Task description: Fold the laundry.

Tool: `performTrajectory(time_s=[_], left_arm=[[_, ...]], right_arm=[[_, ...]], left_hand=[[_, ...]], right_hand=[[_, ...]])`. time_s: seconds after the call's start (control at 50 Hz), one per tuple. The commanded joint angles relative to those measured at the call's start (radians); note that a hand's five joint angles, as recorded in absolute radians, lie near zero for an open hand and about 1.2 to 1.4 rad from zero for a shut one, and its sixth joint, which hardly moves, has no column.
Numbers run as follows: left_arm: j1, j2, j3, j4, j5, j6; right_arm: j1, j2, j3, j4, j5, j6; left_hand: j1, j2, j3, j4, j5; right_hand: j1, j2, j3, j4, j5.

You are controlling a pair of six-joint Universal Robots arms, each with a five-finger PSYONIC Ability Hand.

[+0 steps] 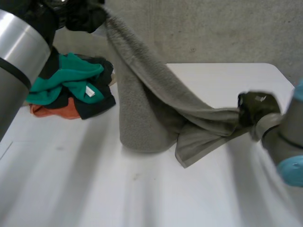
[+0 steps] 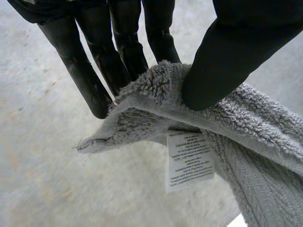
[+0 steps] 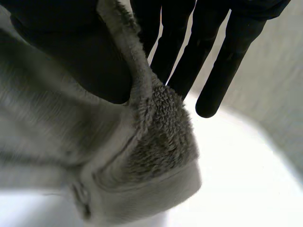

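We see the left robot hand (image 2: 222,61) raised at the far left, pinching a corner of the grey towel (image 1: 142,113) between thumb and fingers, near its label (image 2: 189,161). The right robot hand (image 3: 71,56) pinches the towel's other end, low at the right. The towel's middle sags onto the tabletop (image 1: 85,189), right of a pile of clothes (image 1: 71,90).

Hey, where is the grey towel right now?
In the head view the grey towel stretches from the raised left hand down to the right hand, its middle sagging onto the white table just right of the pile of clothes.
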Motion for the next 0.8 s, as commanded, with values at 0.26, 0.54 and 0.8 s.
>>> performTrajectory(time_s=[0.26, 0.54, 0.8], left_arm=[[0.308, -0.098, -0.226, -0.194, 0.154, 0.210], [0.232, -0.514, 0.413, 0.109, 0.016, 0.223], [0.250, -0.537, 0.458, 0.484, -0.068, 0.186]], right_arm=[[-0.273, -0.391, -0.277, 0.702, -0.215, -0.622], [-0.159, 0.140, -0.928, 0.565, -0.116, -0.489], [-0.140, 0.090, -0.859, 0.133, -0.108, -0.305]], left_hand=[[0.275, 0.204, 0.209, 0.200, 0.249], [0.275, 0.204, 0.209, 0.200, 0.249], [0.275, 0.204, 0.209, 0.200, 0.249]], right_hand=[[0.302, 0.227, 0.225, 0.208, 0.243], [0.302, 0.227, 0.225, 0.208, 0.243], [0.302, 0.227, 0.225, 0.208, 0.243]])
